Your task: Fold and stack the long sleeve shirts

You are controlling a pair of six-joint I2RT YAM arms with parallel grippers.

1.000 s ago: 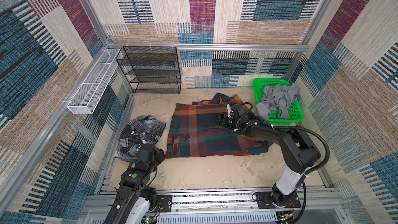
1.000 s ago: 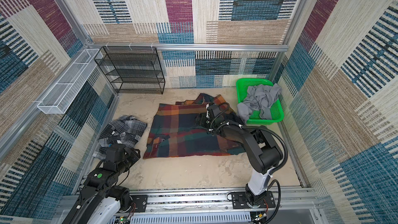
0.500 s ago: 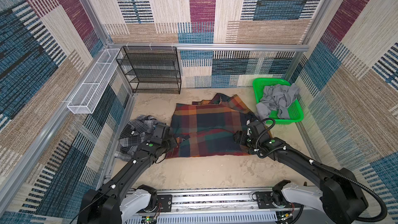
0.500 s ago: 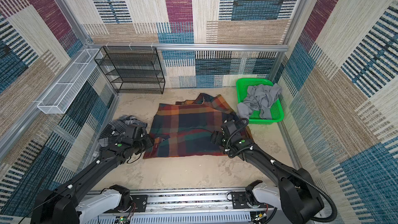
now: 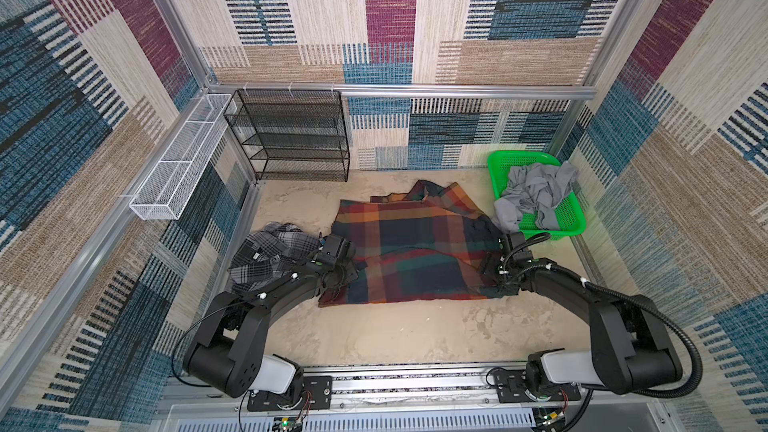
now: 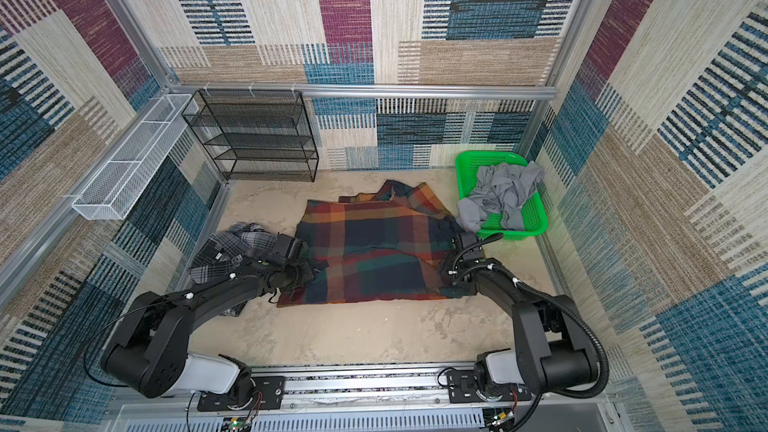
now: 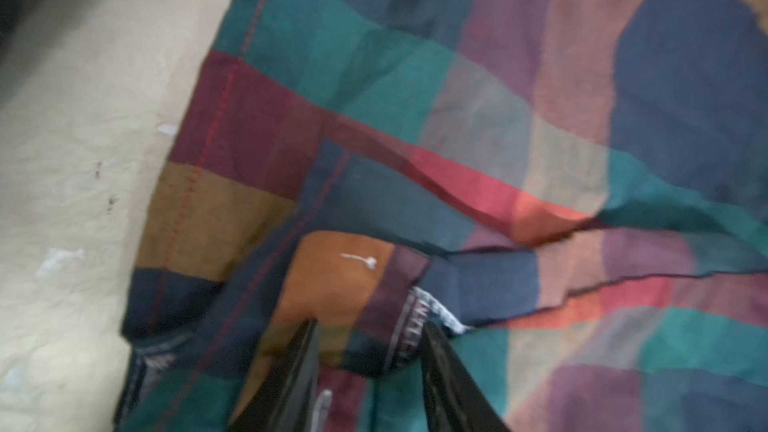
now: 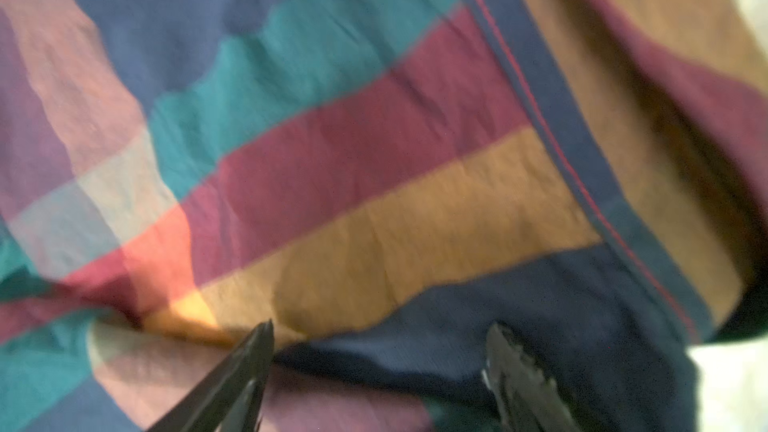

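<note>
Colourful plaid shirt (image 5: 407,251), left gripper (image 7: 368,324) part-open over it — right gripper (image 8: 382,326) wide open

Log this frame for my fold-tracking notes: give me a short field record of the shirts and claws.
colourful plaid shirt: spread out, mid-table
grey plaid shirt: crumpled, left of it
left claw: open, over the colourful shirt's left edge
right claw: open, over its right edge
green basket: holds grey cloth
</note>
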